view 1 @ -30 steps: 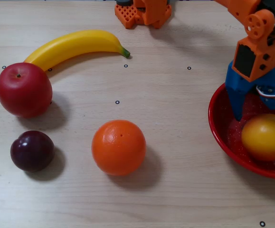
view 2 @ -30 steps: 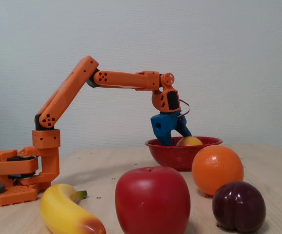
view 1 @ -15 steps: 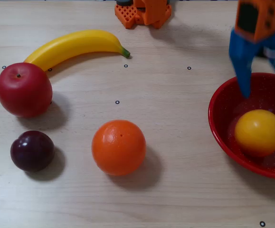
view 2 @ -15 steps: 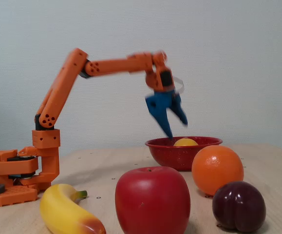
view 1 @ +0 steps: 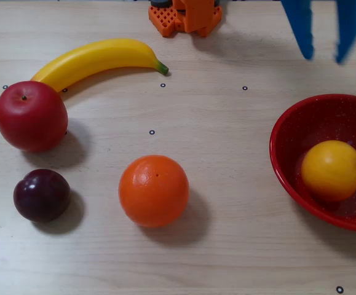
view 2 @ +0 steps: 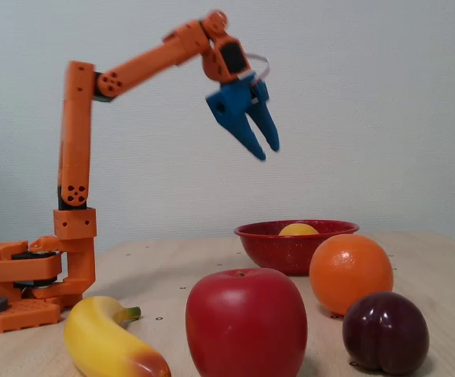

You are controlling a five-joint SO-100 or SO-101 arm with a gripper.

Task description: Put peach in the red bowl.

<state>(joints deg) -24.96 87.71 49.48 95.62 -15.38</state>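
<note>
- Inside the bowl [view 1: 282, 166], near its middle in the top-down fixed view, the peach [view 1: 332, 170] is sitting on the speckled red floor; in the low fixed view I am seeing only its yellow top [view 2: 299, 229] showing over the bowl's rim [view 2: 290, 245].
- Up at 1 o'clock of the top-down frame I am watching the gripper [view 1: 325, 56] hanging with its two blue fingers [view 1: 302, 31] spread apart and nothing between them.
- From the low fixed view the gripper [view 2: 267, 151] is hanging high above the table, at about 11 o'clock from the bowl and well clear of it, fingers pointing down and to the right with a narrow gap showing.
- The orange arm [view 2: 133, 67] is reaching up and to the right from its base [view 2: 23, 283], which is standing at 9 o'clock in that view.
- On the table [view 1: 227, 141], the orange [view 1: 154, 190] is resting near the centre of the top-down view, well apart from the bowl at its 3 o'clock.
- The plum [view 1: 42, 195] is lying at 9 o'clock of the orange, and the apple [view 1: 31, 115] is standing just at 12 o'clock of the plum.
- The banana [view 1: 98, 60] is curving from beside the apple toward 2 o'clock, its stem end pointing right.
- The base [view 1: 185, 15] is showing at 12 o'clock of the top-down frame.
</note>
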